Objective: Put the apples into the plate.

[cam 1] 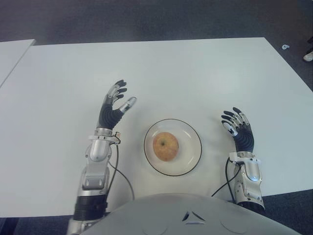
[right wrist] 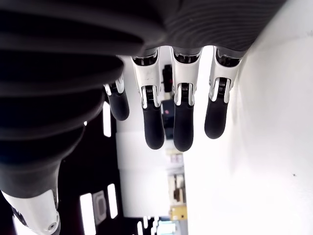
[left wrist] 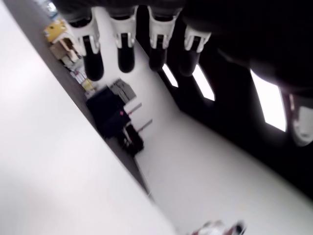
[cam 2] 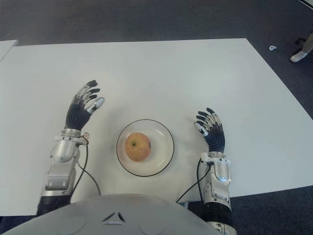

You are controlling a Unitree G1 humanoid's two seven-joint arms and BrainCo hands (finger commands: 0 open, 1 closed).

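Apple sits in middle of plate, a white plate with a thin dark rim, on white worktop, near the worktop's near edge. Left eye view: left hand shows left of the plate, fingers spread and pointing away from the robot, thumb toward the plate, holding nothing. Apple is apart from it, to its right and nearer the robot. Right hand shows right of the plate, fingers loosely spread, empty, also apart from the apple. Plate lies between the two hands. Wide bare worktop beyond the hands up to the far edge; dark floor past it. Second white surface at far left, separated by a gap.

Right eye view: same layout, apple in plate between both hands, neither touching it. Worktop's right edge runs diagonally, well apart from the right hand.

Left wrist view: four fingers extended and separated, nothing between them; white worktop beside them, room background beyond. Apple not visible here.

Right wrist view: four fingers straight, slightly apart, nothing held; white worktop along one side.
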